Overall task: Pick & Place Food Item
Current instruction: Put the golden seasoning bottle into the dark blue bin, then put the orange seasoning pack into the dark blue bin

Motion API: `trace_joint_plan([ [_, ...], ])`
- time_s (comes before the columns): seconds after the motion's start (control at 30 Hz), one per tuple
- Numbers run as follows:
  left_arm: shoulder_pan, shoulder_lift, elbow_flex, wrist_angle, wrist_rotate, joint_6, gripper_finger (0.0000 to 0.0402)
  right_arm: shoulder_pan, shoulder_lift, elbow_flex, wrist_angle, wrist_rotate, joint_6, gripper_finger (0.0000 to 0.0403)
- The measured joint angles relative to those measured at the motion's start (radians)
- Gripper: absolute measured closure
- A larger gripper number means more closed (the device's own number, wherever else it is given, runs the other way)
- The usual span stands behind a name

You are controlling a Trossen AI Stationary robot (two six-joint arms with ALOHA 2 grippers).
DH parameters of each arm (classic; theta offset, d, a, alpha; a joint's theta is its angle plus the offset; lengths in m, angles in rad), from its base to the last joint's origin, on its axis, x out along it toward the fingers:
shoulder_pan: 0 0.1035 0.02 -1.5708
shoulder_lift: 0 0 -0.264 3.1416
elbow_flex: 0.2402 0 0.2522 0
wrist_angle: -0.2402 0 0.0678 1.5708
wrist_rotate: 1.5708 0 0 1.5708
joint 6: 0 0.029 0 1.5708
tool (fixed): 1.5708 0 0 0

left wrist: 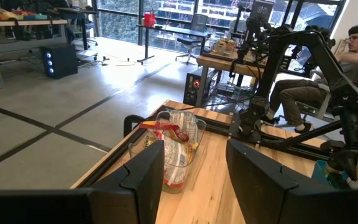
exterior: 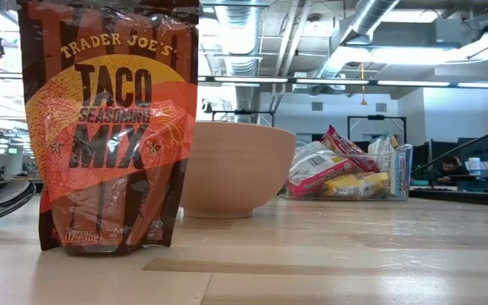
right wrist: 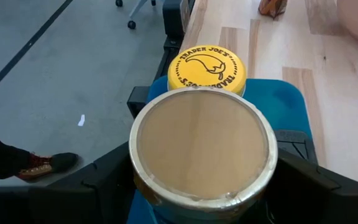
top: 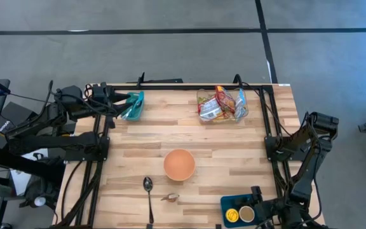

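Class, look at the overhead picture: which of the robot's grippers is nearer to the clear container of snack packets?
Left. The left gripper sits at the table's far-left edge, level with the clear container; the right gripper is at the near-right corner.

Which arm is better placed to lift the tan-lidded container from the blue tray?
The right. Its gripper already straddles the tan-lidded container, fingers spread on either side, in the blue tray beside the yellow-lidded jar. The left gripper sits half-open at the far corner, facing the clear snack bin.
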Motion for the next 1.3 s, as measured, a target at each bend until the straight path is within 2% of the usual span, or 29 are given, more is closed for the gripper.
trace_joint_plan([
  [0.33,0.0,0.0,0.0,0.0,0.0,0.0,0.0234,0.0,0.0,0.0,-0.013,0.004,-0.007,0.0109],
  [0.67,0.0,0.0,0.0,0.0,0.0,0.0,0.0234,-0.02,0.0,0.001,-0.009,0.007,-0.007,0.0035],
  [0.83,0.0,0.0,0.0,0.0,0.0,0.0,0.0234,-0.02,0.0,0.001,-0.006,0.018,-0.007,0.0013],
  [1.3,0.0,0.0,0.0,0.0,0.0,0.0,0.0234,-0.018,-0.002,0.058,-0.008,0.062,-0.05,0.0005],
])
